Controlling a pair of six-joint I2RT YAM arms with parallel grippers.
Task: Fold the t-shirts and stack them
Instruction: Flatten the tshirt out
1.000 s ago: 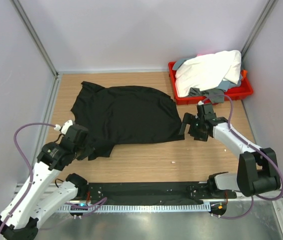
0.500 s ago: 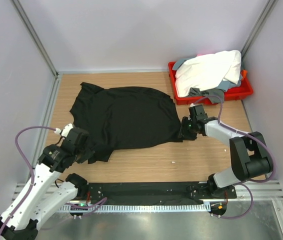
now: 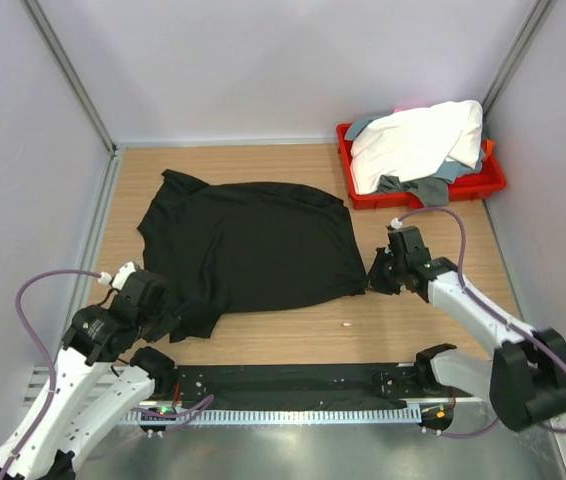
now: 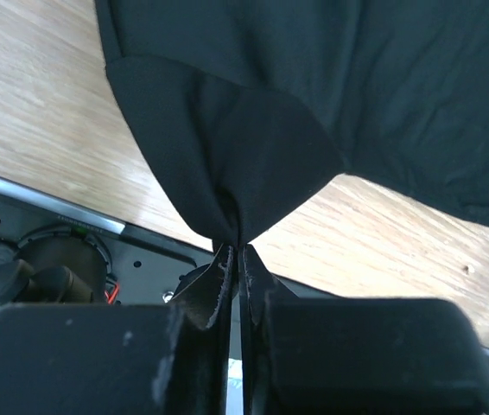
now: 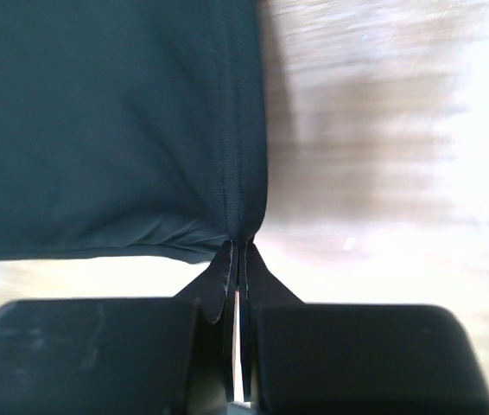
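The black t-shirt point(image 3: 253, 245) lies spread across the wooden table. My left gripper point(image 3: 170, 316) is shut on its near-left corner; in the left wrist view the fabric point(image 4: 314, 86) bunches into the closed gripper point(image 4: 238, 251). At the shirt's near-right corner my right gripper point(image 3: 372, 279) is shut on the hem. The right wrist view shows the stitched edge of the shirt point(image 5: 98, 130) pinched in that gripper point(image 5: 242, 246). The white t-shirt point(image 3: 418, 140) is heaped in the tray, with the grey one point(image 3: 445, 172) partly under it.
A red plastic tray point(image 3: 493, 182) stands at the back right corner. Grey walls close in the table on the left, back and right. A black rail point(image 3: 283, 382) with the arm bases runs along the near edge. A small white speck point(image 3: 346, 325) lies on the wood.
My right gripper moved in from beside the shirt and shut on its right hem. My left gripper drew back toward the near edge with its corner, dragging the shirt slightly nearer.
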